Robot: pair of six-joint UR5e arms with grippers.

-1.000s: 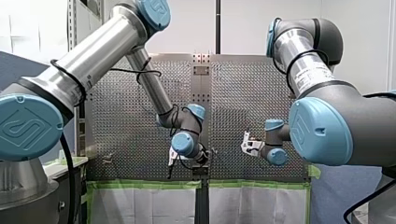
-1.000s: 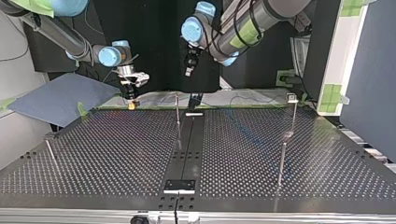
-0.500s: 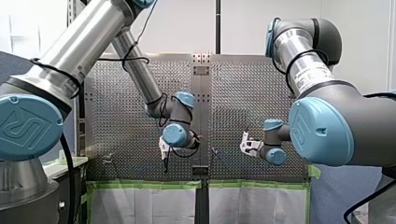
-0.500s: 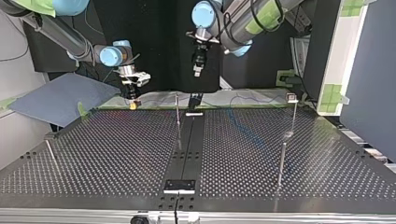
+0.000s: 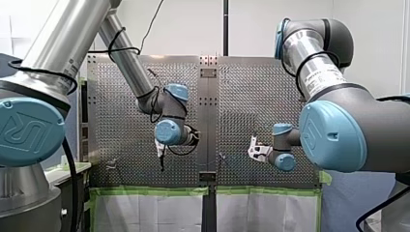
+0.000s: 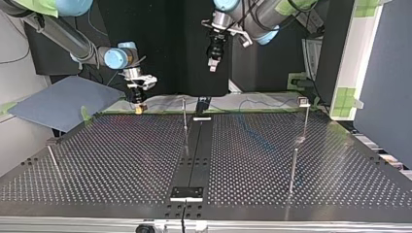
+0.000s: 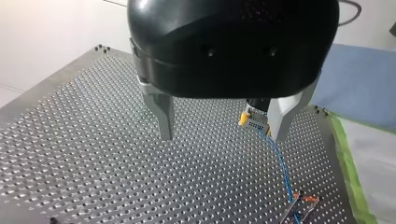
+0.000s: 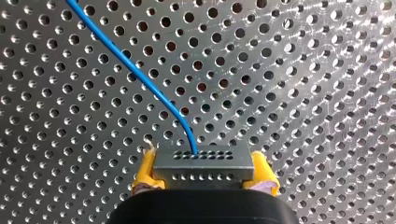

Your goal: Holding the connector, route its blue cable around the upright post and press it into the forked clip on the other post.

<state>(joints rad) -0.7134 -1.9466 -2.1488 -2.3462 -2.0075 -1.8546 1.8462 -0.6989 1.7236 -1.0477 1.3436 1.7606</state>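
Note:
My right gripper [image 8: 204, 176] is shut on the grey connector [image 8: 203, 160], yellow pads [image 8: 145, 173] on both its sides. The blue cable [image 8: 132, 71] leaves the connector and runs across the perforated table. In the top view my right gripper [image 6: 139, 108] holds the connector low at the table's far edge, left of a thin upright post [image 6: 184, 115]. A post with a forked clip [image 6: 303, 101] stands at the right. My left gripper [image 7: 222, 137] hangs open and empty, high above the table [image 6: 212, 65]. Past its metal fingers [image 7: 164, 116] the connector [image 7: 254, 123] and cable [image 7: 280, 170] show.
Another post [image 6: 293, 170] stands nearer the top view's front right, and a short one [image 6: 52, 158] at its left. A black strip [image 6: 194, 155] runs down the table's middle. A blue sheet [image 6: 63, 102] lies off the table's far left corner.
My left arm has risen and swung toward the front view's left, which is the top view's right, still open. My right arm and the connector have stayed in place.

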